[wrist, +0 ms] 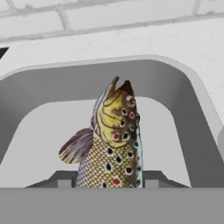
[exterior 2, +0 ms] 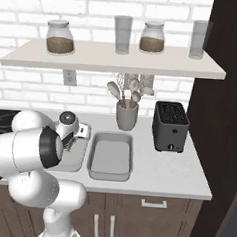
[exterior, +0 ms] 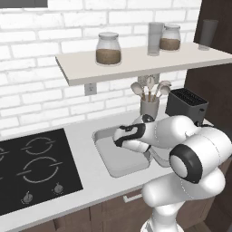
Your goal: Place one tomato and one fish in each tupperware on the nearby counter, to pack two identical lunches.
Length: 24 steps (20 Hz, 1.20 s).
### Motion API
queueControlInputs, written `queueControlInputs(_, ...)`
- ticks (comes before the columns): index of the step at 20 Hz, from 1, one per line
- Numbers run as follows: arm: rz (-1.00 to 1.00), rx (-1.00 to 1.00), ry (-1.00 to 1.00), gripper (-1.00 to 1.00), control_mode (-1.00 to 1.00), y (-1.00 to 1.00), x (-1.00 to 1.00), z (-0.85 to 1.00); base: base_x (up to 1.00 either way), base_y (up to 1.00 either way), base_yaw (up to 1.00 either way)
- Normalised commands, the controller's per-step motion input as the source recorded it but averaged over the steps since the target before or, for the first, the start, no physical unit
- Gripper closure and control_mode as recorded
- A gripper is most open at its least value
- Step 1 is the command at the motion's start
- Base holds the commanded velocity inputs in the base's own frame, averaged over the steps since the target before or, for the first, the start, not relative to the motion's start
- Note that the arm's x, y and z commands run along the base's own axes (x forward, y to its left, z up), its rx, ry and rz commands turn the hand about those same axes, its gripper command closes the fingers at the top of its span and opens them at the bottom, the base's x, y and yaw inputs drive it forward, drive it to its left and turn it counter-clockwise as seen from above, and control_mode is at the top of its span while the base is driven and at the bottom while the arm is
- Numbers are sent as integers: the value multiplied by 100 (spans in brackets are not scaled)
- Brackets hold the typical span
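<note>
Fish (wrist: 113,140) over left tupperware (exterior 2: 72,160); right tupperware (exterior 2: 110,157) beside it, toaster (exterior 2: 170,125) farther right.

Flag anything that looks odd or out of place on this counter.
Nothing stands out. The fish sits in the end effector over one tupperware; the other tupperware, toaster and utensil holder stand upright.

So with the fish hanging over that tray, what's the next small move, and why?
Probably lower a little and open the jaws. In the hand view the gripper holds the spotted fish over the floor of a grey tupperware, inside its rim, so releasing there should leave the fish in it.
</note>
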Motion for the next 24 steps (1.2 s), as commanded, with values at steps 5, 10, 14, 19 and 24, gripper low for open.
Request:
queueControlInputs(5,-5,0,2,100,-100,-18,8,-22,0,0,0)
queueControlInputs(10,-1,0,1,-100,-100,0,16,-21,0,0,0)
queueControlInputs(14,0,0,1,-100,-100,17,16,-16,0,0,0)
queueControlInputs(19,0,0,-2,-100,-100,13,-31,36,0,0,0)
queueControlInputs(24,0,1,-17,-100,-100,3,-51,88,0,0,0)
